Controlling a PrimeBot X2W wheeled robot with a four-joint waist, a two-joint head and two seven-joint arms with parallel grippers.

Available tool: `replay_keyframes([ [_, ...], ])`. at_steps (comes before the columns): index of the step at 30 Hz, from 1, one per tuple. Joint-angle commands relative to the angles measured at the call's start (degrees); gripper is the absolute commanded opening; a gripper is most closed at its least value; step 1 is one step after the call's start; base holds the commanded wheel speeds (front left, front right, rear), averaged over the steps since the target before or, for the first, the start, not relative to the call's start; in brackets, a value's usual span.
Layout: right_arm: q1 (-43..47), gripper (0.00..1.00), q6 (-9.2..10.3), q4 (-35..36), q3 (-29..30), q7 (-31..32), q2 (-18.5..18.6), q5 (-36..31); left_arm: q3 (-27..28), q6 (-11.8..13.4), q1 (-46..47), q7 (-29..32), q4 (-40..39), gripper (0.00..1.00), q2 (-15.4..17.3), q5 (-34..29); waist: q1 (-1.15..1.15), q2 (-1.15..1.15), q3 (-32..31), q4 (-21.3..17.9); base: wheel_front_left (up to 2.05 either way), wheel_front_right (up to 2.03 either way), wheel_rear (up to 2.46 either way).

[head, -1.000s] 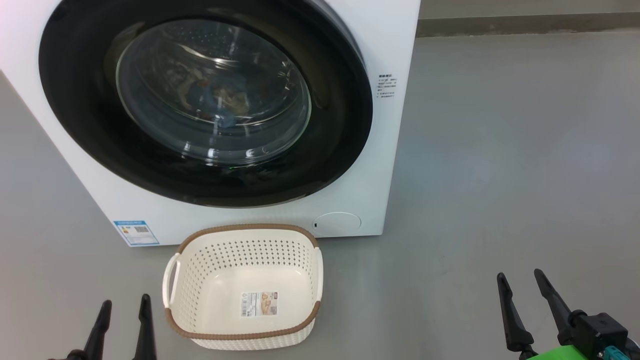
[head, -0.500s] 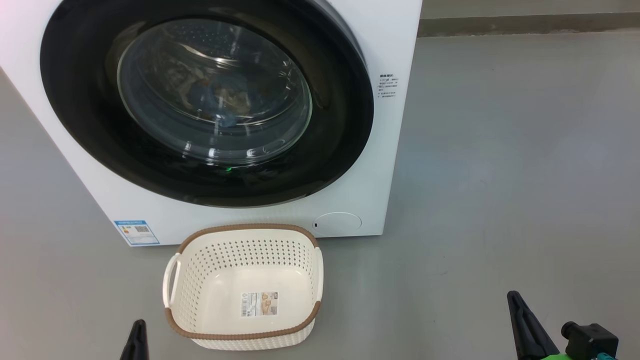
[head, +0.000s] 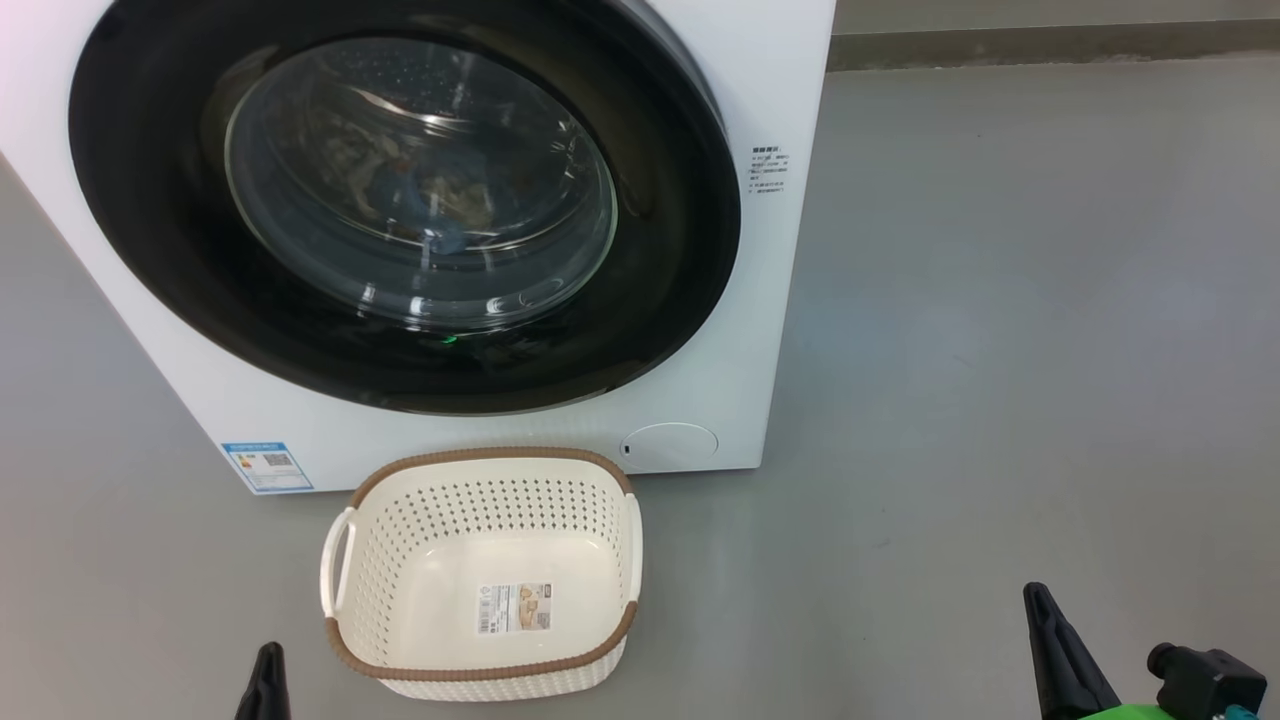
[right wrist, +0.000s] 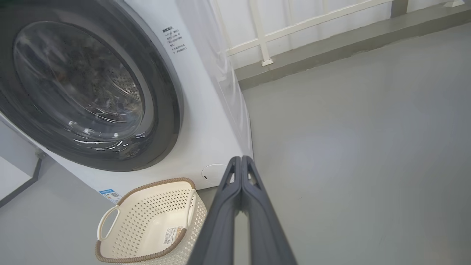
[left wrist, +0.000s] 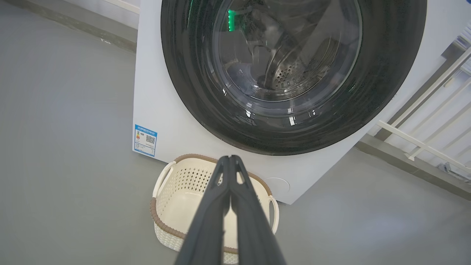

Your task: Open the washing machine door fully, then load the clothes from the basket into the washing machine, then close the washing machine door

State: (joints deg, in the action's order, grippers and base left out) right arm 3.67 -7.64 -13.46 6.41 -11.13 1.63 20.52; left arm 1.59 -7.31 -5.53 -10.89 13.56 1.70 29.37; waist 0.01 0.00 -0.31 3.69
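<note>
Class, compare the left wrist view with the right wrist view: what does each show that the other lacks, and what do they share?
Left wrist view: the shut left claw and a green light on the door. Right wrist view: the shut right claw, small print beside the door, and a sticker inside the basket. Shared: the washing machine, its closed door, the basket, the floor, a white railing.

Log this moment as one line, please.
door: closed | basket: empty | clothes: inside washer | left gripper: shut, empty | right gripper: shut, empty
</note>
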Motion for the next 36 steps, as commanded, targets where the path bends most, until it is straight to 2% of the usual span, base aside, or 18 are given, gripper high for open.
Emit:
replay_keyframes([
  [1,-1.7,0.00,0.03,1.2,0.0,0.3,0.3,1.7,0.7,0.0,2.4,0.3,-1.0,0.00,0.8,1.6,-0.01,0.00,0.0,0.0,0.00,0.00,0.00],
  [36,-4.4,0.00,0.07,0.6,0.0,6.2,0.6,25.5,2.1,-0.1,5.6,6.1,-0.5,0.00,0.9,22.4,-0.01,0.00,0.2,-1.3,0.00,0.00,0.00],
])
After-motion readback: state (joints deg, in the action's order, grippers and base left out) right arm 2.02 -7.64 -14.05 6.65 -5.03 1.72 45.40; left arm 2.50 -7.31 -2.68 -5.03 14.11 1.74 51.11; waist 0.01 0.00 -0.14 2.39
